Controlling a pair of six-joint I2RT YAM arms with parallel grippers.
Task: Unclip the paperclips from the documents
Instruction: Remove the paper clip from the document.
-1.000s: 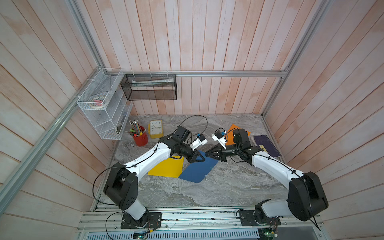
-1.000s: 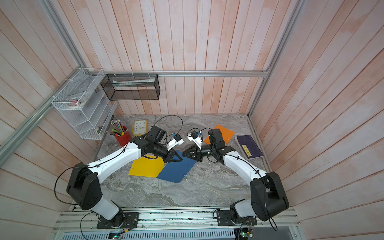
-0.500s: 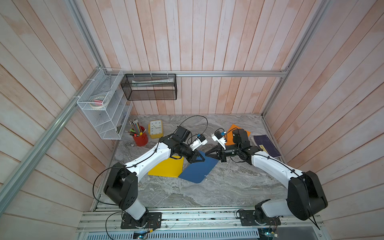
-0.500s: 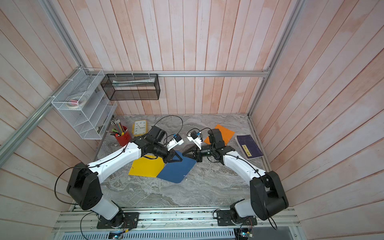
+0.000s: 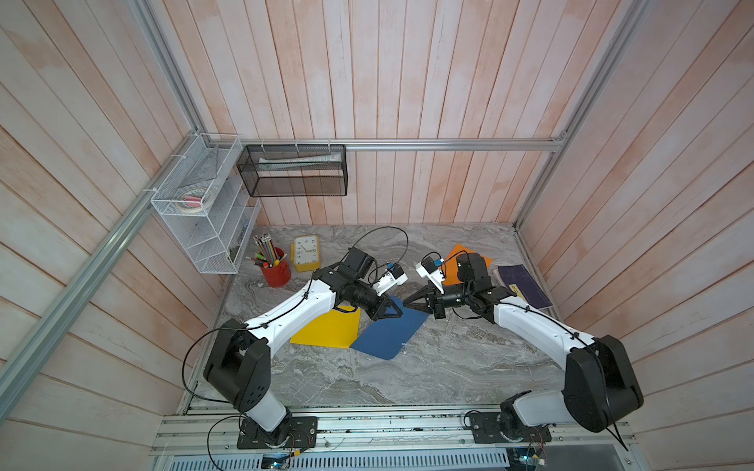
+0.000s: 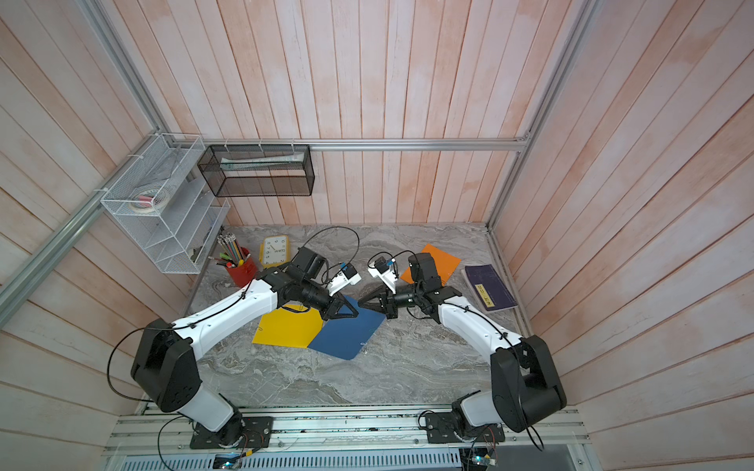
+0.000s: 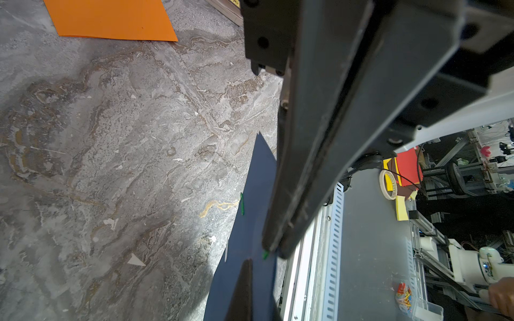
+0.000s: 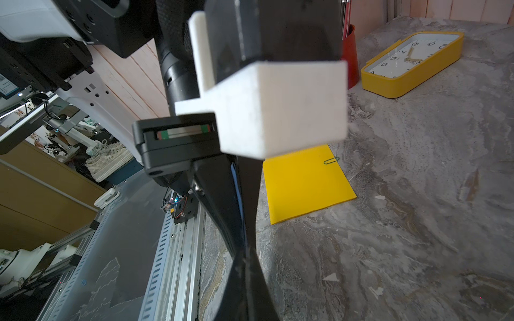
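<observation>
The dark blue document (image 5: 387, 334) is held up in the air by its far corner, clear of the yellow document (image 5: 326, 330). My left gripper (image 5: 396, 312) is shut on that corner; in the left wrist view its finger (image 7: 246, 278) lies against the blue sheet (image 7: 242, 244). My right gripper (image 5: 406, 304) meets it tip to tip, shut on a green paperclip (image 7: 265, 254) whose end pokes out at its fingertips (image 7: 274, 246). A second green paperclip (image 7: 242, 204) sits on the blue sheet's edge. Another green paperclip (image 8: 331, 160) sits on the yellow document (image 8: 303, 180). The orange document (image 5: 453, 261) lies behind the right arm.
A dark purple book (image 5: 524, 285) lies at the right wall. A yellow clock (image 5: 305, 253) and a red cup of pencils (image 5: 277, 271) stand at the back left. Wire racks (image 5: 204, 212) hang on the left wall. Bare marble (image 5: 408, 375) spreads toward the front rail.
The right gripper's jaws have closed at the blue sheet's raised corner. Both arms have stayed almost in place.
</observation>
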